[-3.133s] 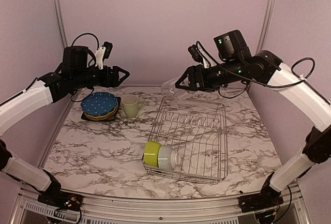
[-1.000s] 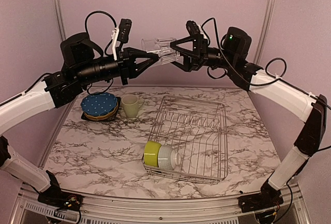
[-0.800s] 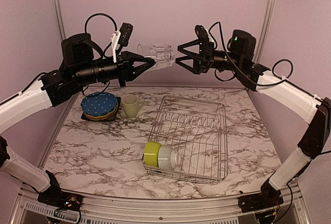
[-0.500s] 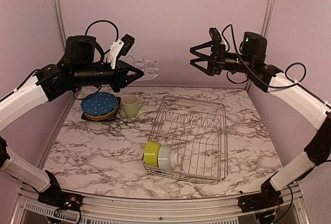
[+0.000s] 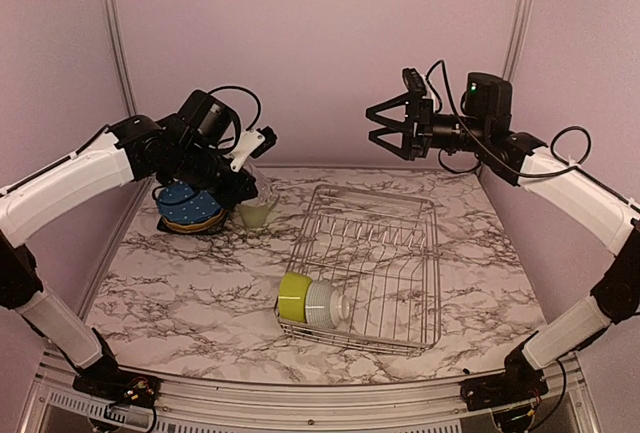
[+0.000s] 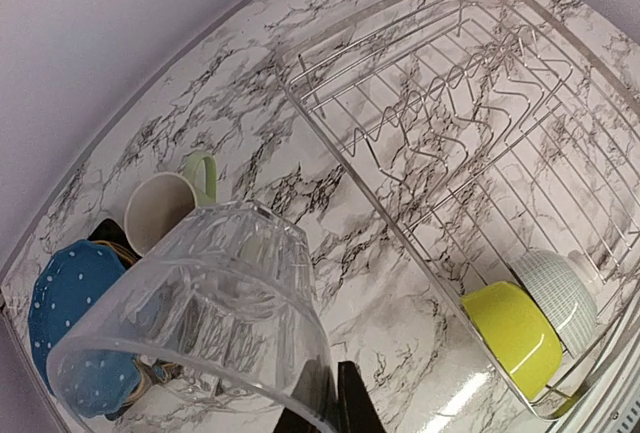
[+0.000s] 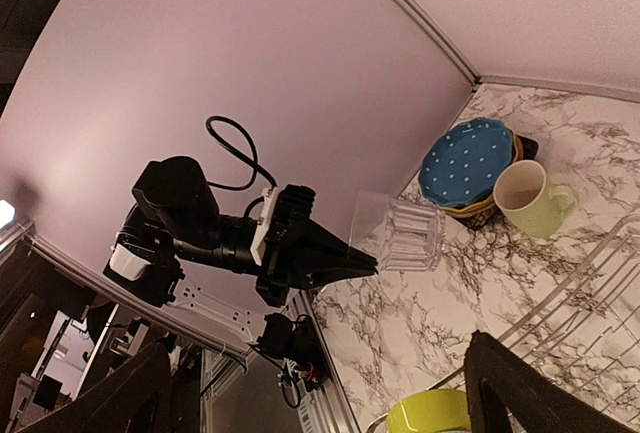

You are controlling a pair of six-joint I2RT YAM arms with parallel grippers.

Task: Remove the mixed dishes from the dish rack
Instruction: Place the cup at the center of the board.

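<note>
Marbled tabletop (image 5: 180, 283) is carrying the dish rack (image 5: 372, 253) at centre-right, with purple walls enclosing the cell. The left gripper (image 7: 360, 261) is pinching the rim of the small clear glass (image 6: 200, 323), jaws closed narrowly on the glass wall. The glass is hanging tilted on its side in the air, mouth toward the fingers and base pointing away, above the far-left part of the table near the pale green mug (image 5: 255, 213). The mug is standing upright just beside the stack of plates topped by the blue dotted plate (image 5: 188, 203). The right gripper (image 5: 375, 128) is hovering high above the far edge of the rack, jaws spread wide and holding nothing. In the rack's near-left corner, the lime-green bowl (image 5: 294, 296) and the white ribbed bowl (image 5: 322, 305) are lying on their sides, touching each other.
</note>
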